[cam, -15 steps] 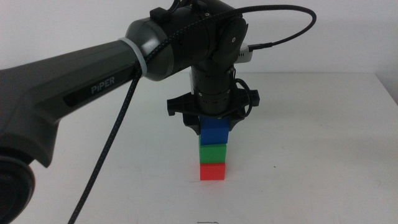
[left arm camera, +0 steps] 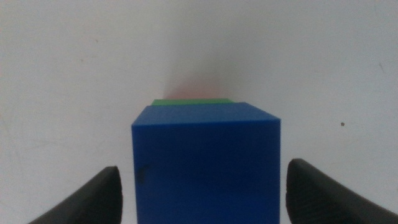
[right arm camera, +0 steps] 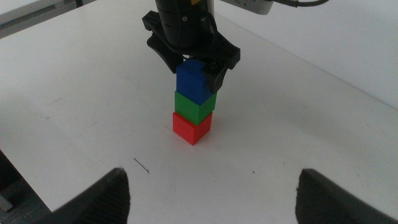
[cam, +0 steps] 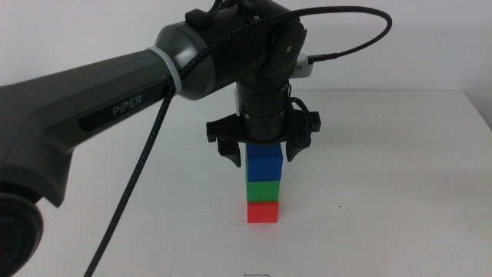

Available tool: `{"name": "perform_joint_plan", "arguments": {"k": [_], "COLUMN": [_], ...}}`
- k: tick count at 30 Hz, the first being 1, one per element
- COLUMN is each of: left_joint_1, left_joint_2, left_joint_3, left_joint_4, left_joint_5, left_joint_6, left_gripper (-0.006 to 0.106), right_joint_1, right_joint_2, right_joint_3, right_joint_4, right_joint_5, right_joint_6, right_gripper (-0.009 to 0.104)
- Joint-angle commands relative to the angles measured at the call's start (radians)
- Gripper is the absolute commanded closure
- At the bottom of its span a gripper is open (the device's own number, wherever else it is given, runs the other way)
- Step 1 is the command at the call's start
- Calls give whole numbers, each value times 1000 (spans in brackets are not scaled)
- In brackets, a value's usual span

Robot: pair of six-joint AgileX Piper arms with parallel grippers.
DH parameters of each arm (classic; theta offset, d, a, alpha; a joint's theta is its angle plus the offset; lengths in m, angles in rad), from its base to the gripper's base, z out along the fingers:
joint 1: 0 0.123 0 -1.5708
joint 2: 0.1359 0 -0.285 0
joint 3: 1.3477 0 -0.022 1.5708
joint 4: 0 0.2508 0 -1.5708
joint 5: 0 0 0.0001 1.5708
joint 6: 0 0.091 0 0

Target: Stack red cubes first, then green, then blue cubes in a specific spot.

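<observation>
With the left gripper spread apart on both sides of the small matte blue cube, which sits on the green cube and red cube mid-desk, you should lift straight up, while the right gripper waits open near the desk's edge.

1. In the left wrist view the blue cube fills the centre and runs off the picture's edge, so its lower part is cut away.
2. There the green cube shows only as a thin strip behind the blue one.
3. The red cube is a faint reddish blur there, its outline unreadable.
4. The left gripper hides part of the blue cube's top face in the middle view.
5. The right gripper shows only its two dark jaw tips, blurred and cropped.
</observation>
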Motion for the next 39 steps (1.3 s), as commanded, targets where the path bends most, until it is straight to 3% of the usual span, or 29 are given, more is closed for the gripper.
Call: {"name": "perform_joint_plan", "arguments": {"k": [1,16,24,29,35,39], "left_joint_1": [-2,-2,-2,-2,29,135], "left_joint_2": [-64,-191,-364,-465,-554,-628], "left_joint_3": [-23,-23,-23,-23,-23,3], "left_joint_4": [11,62,133,232,384,324], "left_joint_5": [82,82,82,82,82,73], "left_joint_6": [5,46,123,299,549,613], "left_gripper": [13,13,17,17,8,8], "right_joint_1": [1,1,1,1,1,1], "right_joint_2": [9,9,9,9,9,7], "right_joint_3": [-24,-24,-24,-24,-24,-24], "right_joint_4": [-11,-11,-11,-11,-11,-13], "right_joint_5": [-73,-73,-73,-73,-73,-72], "right_joint_6": [-13,-13,-13,-13,-13,-13], "right_gripper": [1,1,1,1,1,1]}}
